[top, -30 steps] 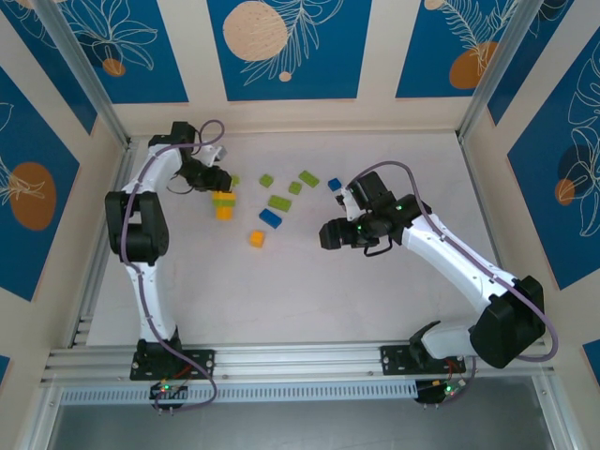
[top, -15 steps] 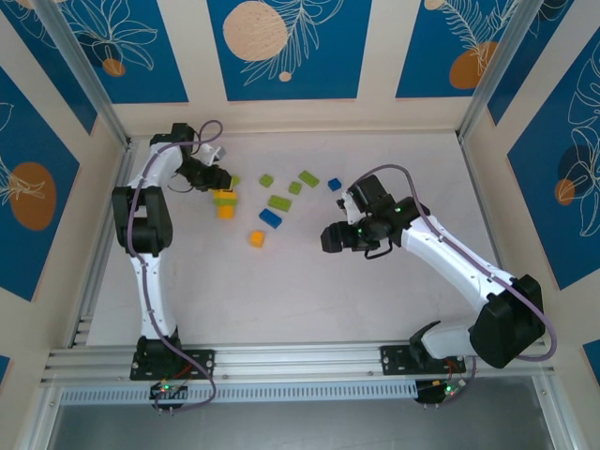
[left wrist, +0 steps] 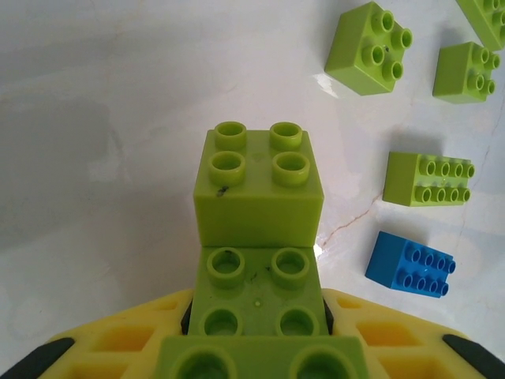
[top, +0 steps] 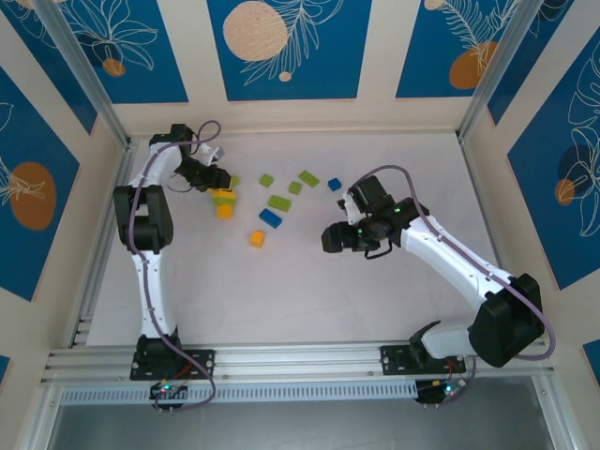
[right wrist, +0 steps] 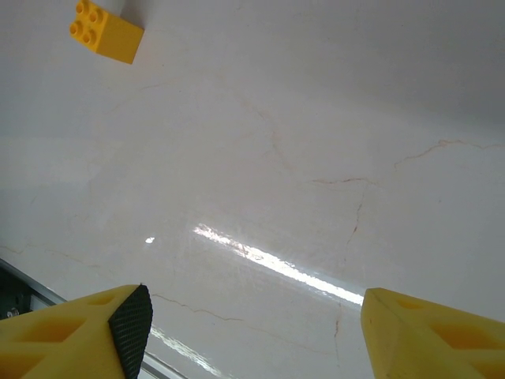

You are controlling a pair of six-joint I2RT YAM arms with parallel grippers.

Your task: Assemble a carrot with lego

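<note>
My left gripper (top: 218, 180) is at the far left of the table, over a small lego stack (top: 223, 199) that is lime green on top of orange. In the left wrist view its yellow fingers (left wrist: 118, 347) press both sides of a lime green brick (left wrist: 256, 296). A second lime green brick (left wrist: 258, 189) is joined beyond that one, and a third shows at the bottom edge. My right gripper (top: 330, 236) hangs open over bare table at mid-right, with nothing between its fingers (right wrist: 87, 335). A loose orange brick (right wrist: 106, 31) lies ahead of it.
Loose lime green bricks (top: 279, 202) (left wrist: 368, 47) (left wrist: 428, 178) and two blue ones (top: 270, 217) (top: 335, 185) lie scattered at the table's far middle. An orange brick (top: 257, 238) lies nearer. Walls close off the far side and both flanks.
The left arm's elbow has shifted slightly while its gripper stays at the stack. The right gripper has edged a little to the right.
</note>
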